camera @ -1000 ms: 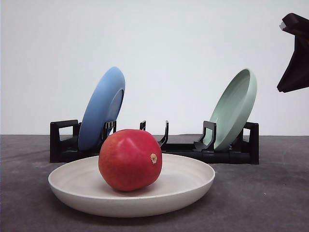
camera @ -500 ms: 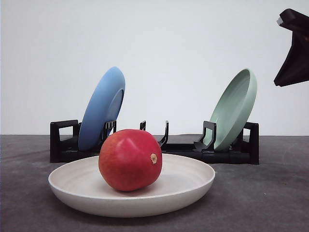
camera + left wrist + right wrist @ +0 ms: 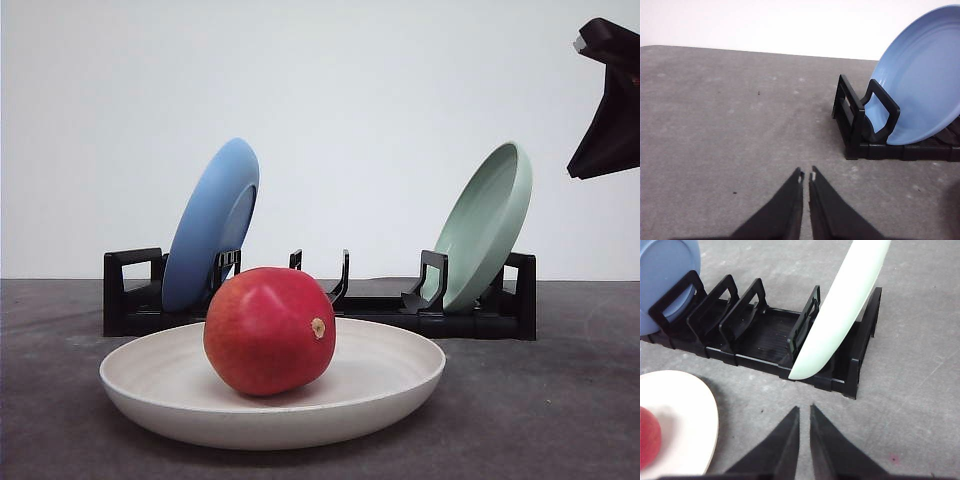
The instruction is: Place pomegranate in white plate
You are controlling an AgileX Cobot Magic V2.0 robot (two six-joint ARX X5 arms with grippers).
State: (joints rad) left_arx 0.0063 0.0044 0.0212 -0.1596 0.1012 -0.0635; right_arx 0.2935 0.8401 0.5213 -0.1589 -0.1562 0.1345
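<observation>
pomegranate (image 3: 269, 331): red, glossy, sits in the white plate a bit left of its centre, tan stem nub facing right and toward the camera. Nothing gripping it. A sliver of it shows at the edge of the right wrist view (image 3: 649, 437).
white plate (image 3: 390, 372): cream, shallow, flat on the table, near side, in front of the rack. Its rim also shows in the right wrist view (image 3: 700, 405).
rack (image 3: 130, 292): black, slotted, on the table just behind the white plate, running left to right. Middle slots hold nothing.
blue plate (image 3: 210, 222): on edge in the rack's left end, tilted, leaning right at the top. The left wrist view shows it held by the end bracket (image 3: 920, 85).
green plate (image 3: 487, 222): pale green, on edge in the rack's right end, tilted the same way. Seen edge-on in the right wrist view (image 3: 840, 310).
left hand (image 3: 806, 176): fingers closed to a thin slit, nothing between them. Over bare table to the left of the rack's left end, apart from it.
right hand (image 3: 804, 409): fingers nearly together, narrow gap, nothing held. Above the table on the near side of the rack, just right of the white plate.
right arm (image 3: 606, 105): dark shape high at the right edge of the front view, to the right of the green plate.
table (image 3: 560, 400): dark grey, speckled.
</observation>
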